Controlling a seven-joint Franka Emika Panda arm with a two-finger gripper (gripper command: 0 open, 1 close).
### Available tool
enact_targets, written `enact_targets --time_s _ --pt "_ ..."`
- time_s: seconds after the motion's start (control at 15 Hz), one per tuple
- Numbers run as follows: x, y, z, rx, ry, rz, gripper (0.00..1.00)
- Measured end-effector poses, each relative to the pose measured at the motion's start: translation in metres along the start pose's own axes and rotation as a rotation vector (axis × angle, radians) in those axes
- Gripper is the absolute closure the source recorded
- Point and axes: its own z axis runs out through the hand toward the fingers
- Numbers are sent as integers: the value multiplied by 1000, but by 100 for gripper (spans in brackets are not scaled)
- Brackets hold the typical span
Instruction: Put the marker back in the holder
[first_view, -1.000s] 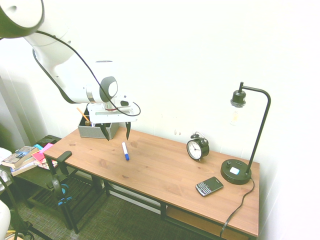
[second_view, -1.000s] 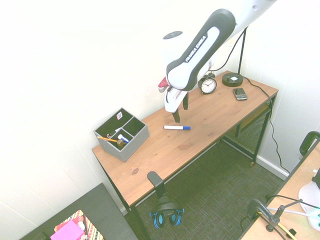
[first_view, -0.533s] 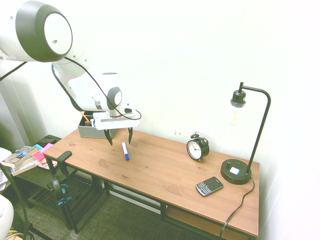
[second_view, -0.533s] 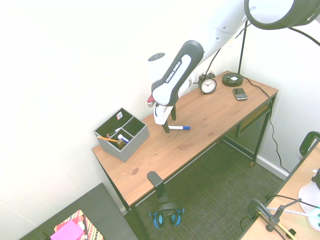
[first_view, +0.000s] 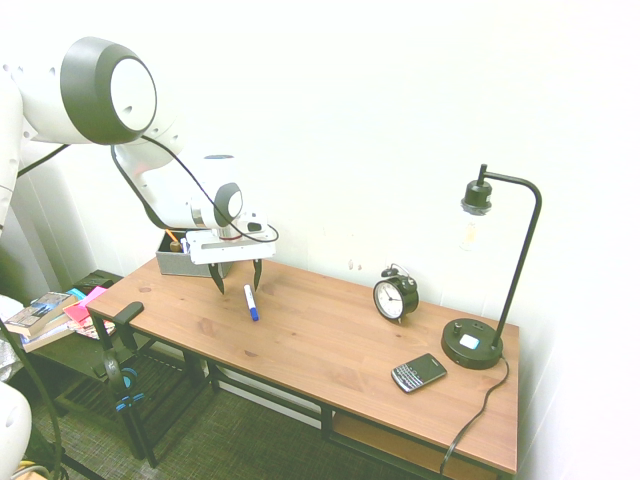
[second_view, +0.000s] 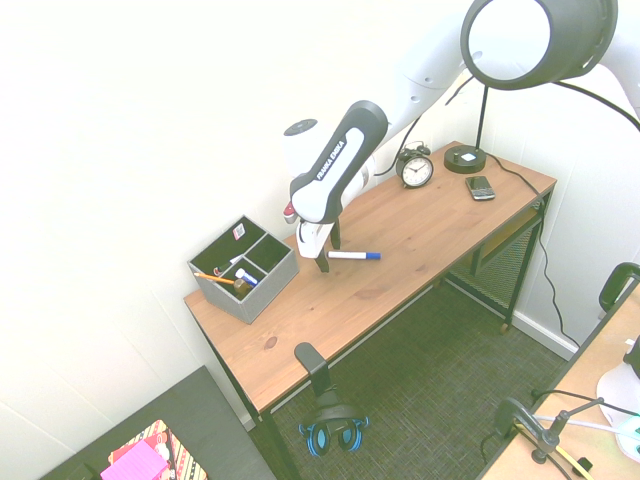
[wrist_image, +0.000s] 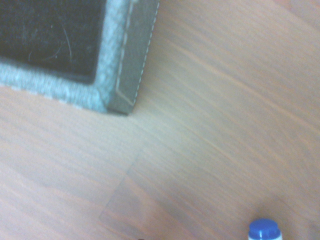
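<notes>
Over the last second the white arm has swung in and come down, so the gripper (first_view: 237, 279) now hangs low above the wooden desk (first_view: 330, 350) with its fingers spread wide and pointing straight down, empty. A second ago it stood higher, in front of the holder; now the fingers straddle the white end of the marker (first_view: 250, 301), which lies flat on the desk just right of the grey holder (second_view: 243, 268), with its blue cap toward the near edge in the first exterior view. The marker itself has not moved. In the wrist view the blue cap (wrist_image: 263, 230) shows at the lower edge and a corner of the holder (wrist_image: 125, 75) sits close by. My reading is that the reach is nearly done: a little more descent and a squeeze remain before the lift and the short carry left to one of the holder's dark compartments, where an orange pencil (second_view: 215, 279) already lies.

Readable writing: "FRANKA EMIKA" along the arm's forearm in the second exterior view. The alarm clock (first_view: 395, 294) has a numbered dial, too small to read
</notes>
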Motion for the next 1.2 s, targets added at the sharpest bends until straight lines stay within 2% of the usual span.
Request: enact_targets --time_s 1.0,1.2 --pt "14 16 5 -7 -26 17 100" --pt "14 17 -3 8 -57 54 100"
